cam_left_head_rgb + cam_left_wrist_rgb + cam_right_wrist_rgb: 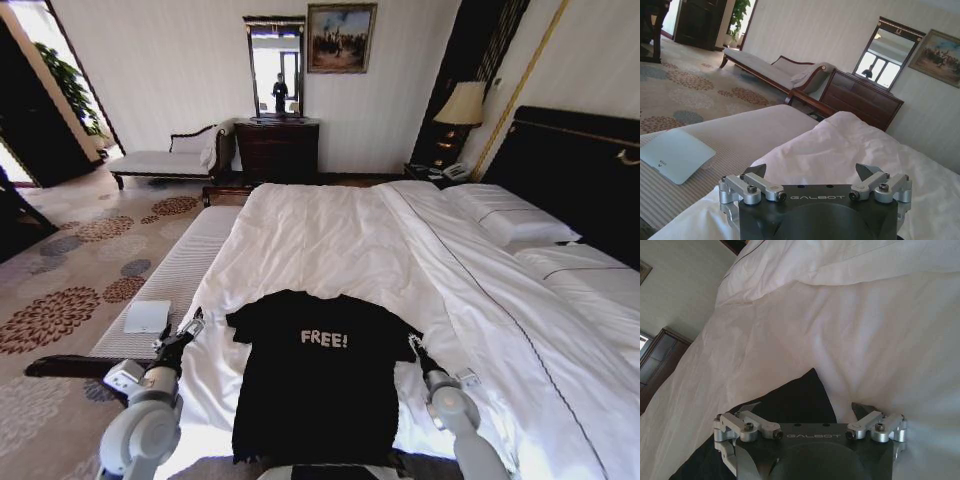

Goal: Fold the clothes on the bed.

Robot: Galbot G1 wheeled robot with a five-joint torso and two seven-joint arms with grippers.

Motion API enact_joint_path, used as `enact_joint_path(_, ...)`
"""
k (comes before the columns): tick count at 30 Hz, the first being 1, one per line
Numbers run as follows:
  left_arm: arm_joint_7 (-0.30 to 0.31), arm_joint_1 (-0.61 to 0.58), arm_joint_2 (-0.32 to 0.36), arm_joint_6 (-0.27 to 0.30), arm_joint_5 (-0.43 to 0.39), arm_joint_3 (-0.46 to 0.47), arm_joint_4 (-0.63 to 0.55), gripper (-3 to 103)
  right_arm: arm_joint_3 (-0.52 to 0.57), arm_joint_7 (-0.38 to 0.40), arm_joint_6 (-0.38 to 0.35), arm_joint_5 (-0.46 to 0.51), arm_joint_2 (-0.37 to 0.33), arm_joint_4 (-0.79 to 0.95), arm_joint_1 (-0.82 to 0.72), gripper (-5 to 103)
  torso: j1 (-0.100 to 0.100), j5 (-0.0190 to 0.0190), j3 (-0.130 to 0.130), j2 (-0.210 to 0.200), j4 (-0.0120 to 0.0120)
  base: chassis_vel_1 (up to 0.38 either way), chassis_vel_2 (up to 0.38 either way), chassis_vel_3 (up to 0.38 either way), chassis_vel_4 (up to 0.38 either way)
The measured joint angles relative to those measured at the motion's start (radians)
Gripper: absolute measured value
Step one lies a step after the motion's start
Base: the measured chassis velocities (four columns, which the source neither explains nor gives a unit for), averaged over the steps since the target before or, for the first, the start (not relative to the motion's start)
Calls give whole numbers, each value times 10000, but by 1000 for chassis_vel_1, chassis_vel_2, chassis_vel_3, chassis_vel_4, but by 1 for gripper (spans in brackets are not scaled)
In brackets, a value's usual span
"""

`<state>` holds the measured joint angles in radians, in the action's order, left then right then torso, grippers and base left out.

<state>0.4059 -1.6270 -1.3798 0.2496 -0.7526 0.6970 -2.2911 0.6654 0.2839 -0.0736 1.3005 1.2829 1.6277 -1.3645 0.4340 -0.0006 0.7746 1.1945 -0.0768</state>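
T-shirt (318, 380): flat on bed (330, 235), long axis near-to-far.
Left gripper (190, 328): wide open, empty, just left of left sleeve.
Right gripper (414, 347): wide open, empty, at right sleeve.

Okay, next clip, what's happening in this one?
A black T-shirt lies spread flat, unfolded, "FREE!" facing up, at the near edge of the bed. The left gripper hangs open beside its left sleeve, and the right gripper is open at the right sleeve. Neither holds the cloth yet.
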Motion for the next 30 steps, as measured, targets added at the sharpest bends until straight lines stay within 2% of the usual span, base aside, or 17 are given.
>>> enact_joint_path(1,37,23,-176,0,164,-63,10,100,15,-29,17,72,-12,51,-6,99,0,1,1,-1,-3,0,0,0,0)
enact_joint_path(4,122,49,-660,-2,473,-159,75,100,87,-85,56,188,-51,296,-72,84,0,0,0,0,-1,0,0,0,0)
enact_joint_path(5,122,49,-660,-2,473,-159,75,100,87,-85,56,188,-51,296,-72,84,0,0,0,0,-1,0,0,0,0)
enact_joint_path(8,163,42,-878,-56,627,-29,240,100,74,-69,75,241,-15,360,-104,68,0,-1,0,0,-2,0,0,0,0)
enact_joint_path(9,163,42,-878,-56,627,-29,240,100,74,-69,75,241,-15,360,-104,68,0,-1,0,0,-2,0,0,0,0)
enact_joint_path(11,205,28,-951,-78,664,62,318,100,-10,-25,75,189,46,326,-104,57,0,-1,0,0,-1,0,0,0,0)
enact_joint_path(12,218,23,-965,-79,675,87,333,100,-46,19,76,136,66,285,-93,57,0,-1,0,-1,0,0,0,0,0)
enact_joint_path(13,233,16,-970,-79,683,131,343,100,-93,98,76,10,96,192,-51,46,0,0,0,0,-1,0,0,0,0)
enact_joint_path(14,233,16,-970,-79,683,131,343,100,-93,98,76,10,96,192,-51,46,0,0,0,0,-1,0,0,0,0)
enact_joint_path(15,245,12,-959,-79,683,170,350,100,-109,179,74,-115,120,129,-12,46,-1,-1,0,0,-1,0,0,0,0)
enact_joint_path(18,260,2,-872,-79,660,330,395,100,-70,841,60,-485,231,209,21,30,0,1,0,-1,1,0,0,0,0)
enact_joint_path(19,260,2,-872,-79,660,330,395,100,-70,841,60,-485,231,209,21,30,0,1,0,-1,1,0,0,0,0)
enact_joint_path(21,266,-3,-787,-79,581,481,463,100,32,1512,-27,-537,321,686,-127,24,1,-2,1,0,1,0,0,0,0)
enact_joint_path(23,284,-3,-711,-85,485,618,560,100,60,2023,-186,-540,410,1138,-374,14,0,-3,0,0,-2,0,0,0,0)
enact_joint_path(24,284,-3,-711,-85,485,618,560,100,60,2023,-186,-540,410,1138,-374,14,0,-3,0,0,-2,0,0,0,0)
enact_joint_path(26,284,7,-649,-113,396,712,638,100,32,2236,-290,-539,512,1398,-526,3,-1,-5,-1,0,-3,0,0,0,0)
enact_joint_path(30,284,20,-566,-128,253,789,678,100,-6,2250,-319,-499,673,1410,-440,1,0,-3,0,0,0,0,0,0,0)
